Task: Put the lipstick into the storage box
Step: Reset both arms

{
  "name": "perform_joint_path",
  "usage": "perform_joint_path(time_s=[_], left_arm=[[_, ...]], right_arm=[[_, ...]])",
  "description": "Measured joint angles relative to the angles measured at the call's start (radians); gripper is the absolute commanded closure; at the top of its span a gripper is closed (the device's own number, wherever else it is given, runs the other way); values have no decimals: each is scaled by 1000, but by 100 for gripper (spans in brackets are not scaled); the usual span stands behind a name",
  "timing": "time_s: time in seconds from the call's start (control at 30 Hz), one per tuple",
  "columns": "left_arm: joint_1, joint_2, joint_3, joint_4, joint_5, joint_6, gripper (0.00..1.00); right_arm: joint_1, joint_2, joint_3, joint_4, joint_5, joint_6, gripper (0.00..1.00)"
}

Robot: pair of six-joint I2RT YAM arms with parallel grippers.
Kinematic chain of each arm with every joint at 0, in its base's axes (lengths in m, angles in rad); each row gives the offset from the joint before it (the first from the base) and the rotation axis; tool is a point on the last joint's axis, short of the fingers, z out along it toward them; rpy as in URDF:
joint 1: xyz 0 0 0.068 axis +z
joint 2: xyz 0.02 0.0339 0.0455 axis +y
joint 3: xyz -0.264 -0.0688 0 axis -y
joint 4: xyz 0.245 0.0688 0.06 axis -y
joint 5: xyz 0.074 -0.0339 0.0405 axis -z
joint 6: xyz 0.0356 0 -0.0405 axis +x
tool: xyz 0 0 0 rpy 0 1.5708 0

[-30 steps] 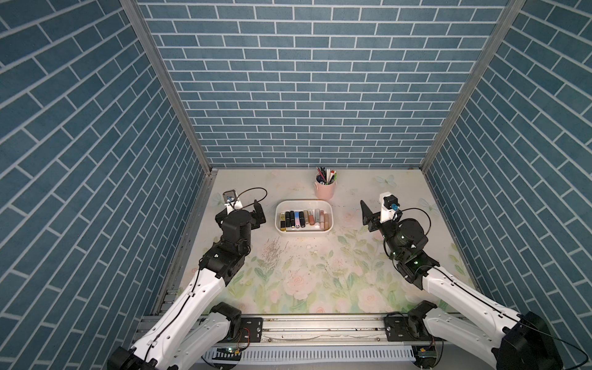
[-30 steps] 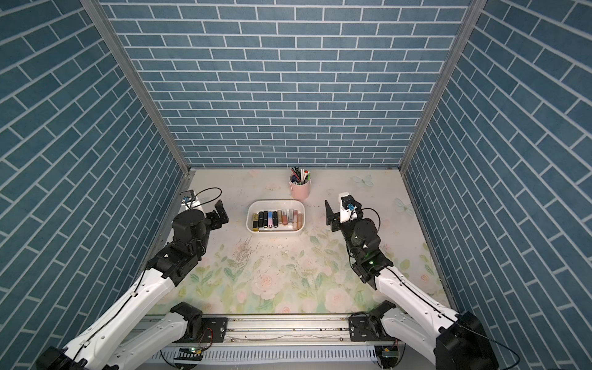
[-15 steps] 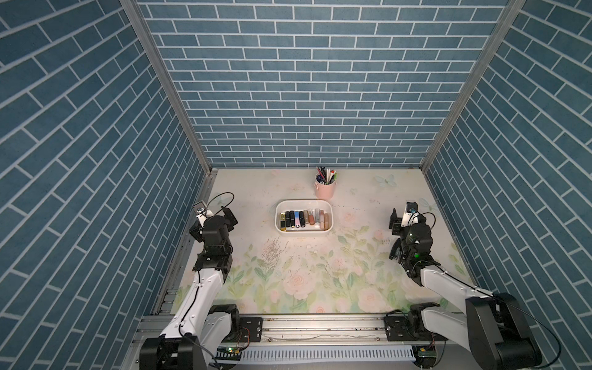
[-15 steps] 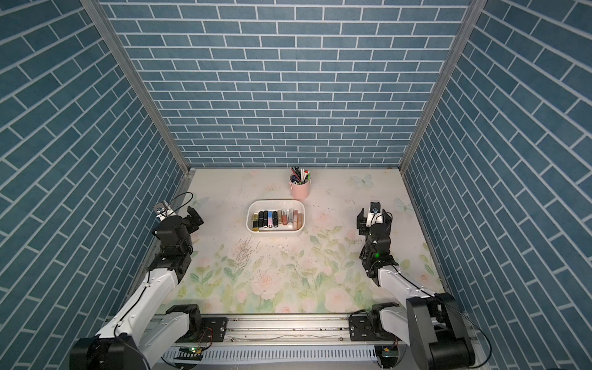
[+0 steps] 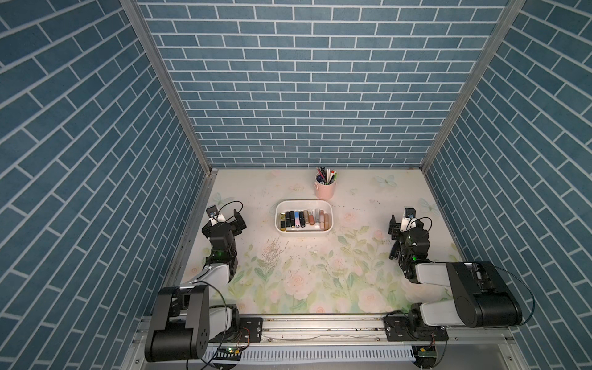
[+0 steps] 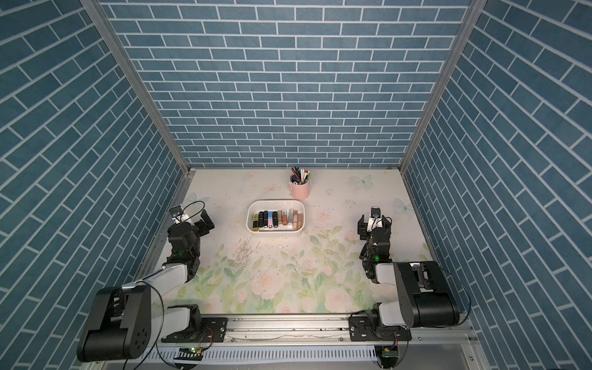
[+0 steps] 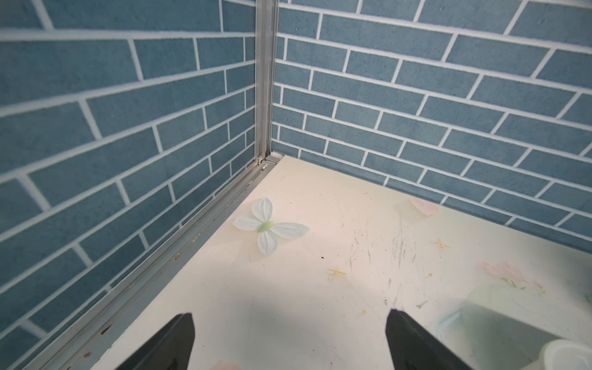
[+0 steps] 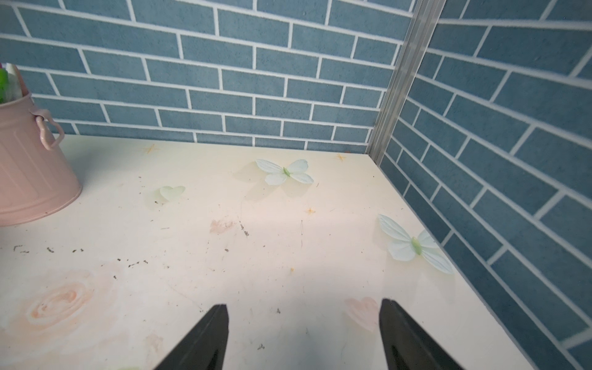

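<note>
Backdrop: blue brick walls, floral tabletop.
Left gripper: fingers spread wide, empty, far left.
Storage box: mid-table.
Lipsticks: row lying inside it.
Pen cup: pink, just behind box.
Right gripper: fingers apart, empty, far right.

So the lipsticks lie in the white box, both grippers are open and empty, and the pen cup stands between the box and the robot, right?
Not quite: the cup stands beyond the box, nearer the back wall, as both top views show. The lipsticks do lie in the box, and the left gripper and right gripper are open and empty.
</note>
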Motion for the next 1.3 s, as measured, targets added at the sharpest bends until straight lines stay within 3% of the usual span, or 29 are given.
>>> perform_joint_path(time_s=[0.23, 0.5, 0.67, 0.8, 0.9, 1.0, 1.3], left_arm=[[-20, 94, -55, 170, -23, 31, 0], [-124, 222, -134, 444, -97, 116, 0], [-156, 248, -136, 498, -131, 153, 0], [-138, 248, -127, 503, -124, 153, 0], [-120, 248, -125, 503, -116, 151, 0], [-116, 248, -124, 503, -106, 149, 0], [-115, 248, -124, 502, -97, 149, 1]], right_arm=[[-3, 45, -13, 84, -26, -4, 22], [-5, 79, -61, 202, -46, -7, 22], [-5, 94, -142, 298, -66, -12, 21], [-5, 96, -120, 297, -66, -12, 18], [-31, 102, -46, 239, -100, -10, 5], [-61, 103, -15, 217, -124, -3, 1], [-67, 104, -14, 181, -153, -3, 0]])
